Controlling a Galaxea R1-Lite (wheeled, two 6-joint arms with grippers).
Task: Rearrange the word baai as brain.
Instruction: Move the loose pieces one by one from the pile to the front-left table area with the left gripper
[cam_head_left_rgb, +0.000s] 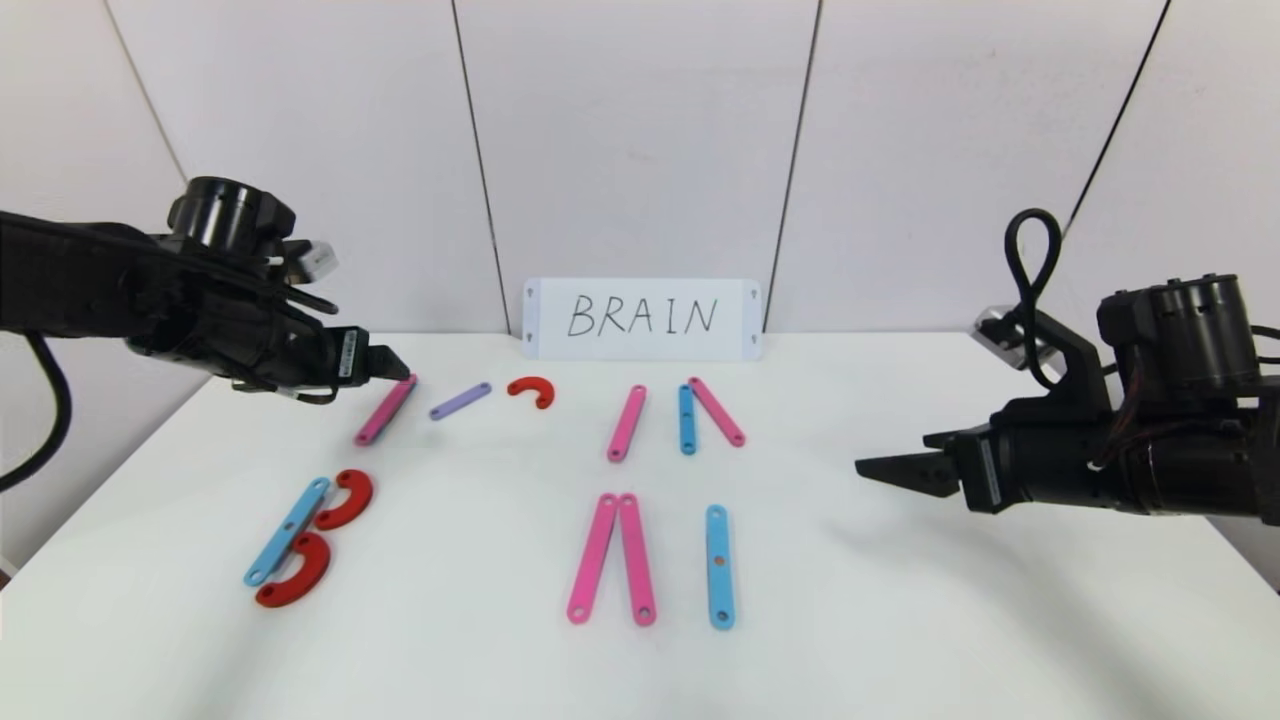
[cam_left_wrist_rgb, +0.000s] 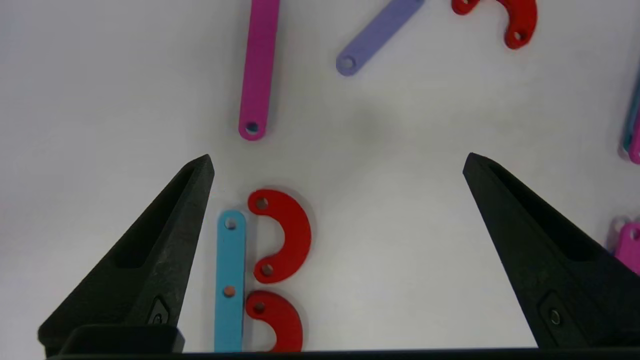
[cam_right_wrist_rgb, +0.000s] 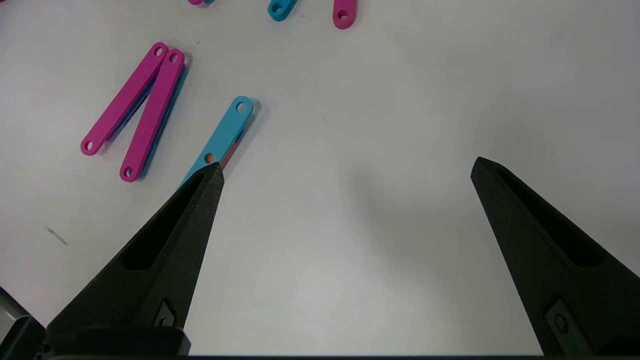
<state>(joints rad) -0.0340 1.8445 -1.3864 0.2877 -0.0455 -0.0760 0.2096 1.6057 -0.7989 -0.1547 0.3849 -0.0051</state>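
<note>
The letter B lies at the front left: a light-blue bar (cam_head_left_rgb: 287, 530) (cam_left_wrist_rgb: 230, 280) with two red C pieces (cam_head_left_rgb: 345, 498) (cam_left_wrist_rgb: 285, 235) against it. Behind it lie a pink bar (cam_head_left_rgb: 385, 410) (cam_left_wrist_rgb: 259, 65), a lilac bar (cam_head_left_rgb: 460, 400) and a third red C piece (cam_head_left_rgb: 532, 390). Two pink bars (cam_head_left_rgb: 614, 572) (cam_right_wrist_rgb: 135, 107) form a narrow inverted V at the middle front, with a light-blue bar (cam_head_left_rgb: 719, 565) (cam_right_wrist_rgb: 225, 132) to their right. My left gripper (cam_head_left_rgb: 395, 365) (cam_left_wrist_rgb: 337, 165) hovers open over the back left. My right gripper (cam_head_left_rgb: 890, 470) (cam_right_wrist_rgb: 347, 167) hovers open at the right, holding nothing.
A white card (cam_head_left_rgb: 640, 318) handwritten BRAIN leans on the back wall. In front of it lie a pink bar (cam_head_left_rgb: 627, 422), a short blue bar (cam_head_left_rgb: 687, 418) and a slanted pink bar (cam_head_left_rgb: 716, 410). Bare white table (cam_head_left_rgb: 950, 620) stretches under the right arm.
</note>
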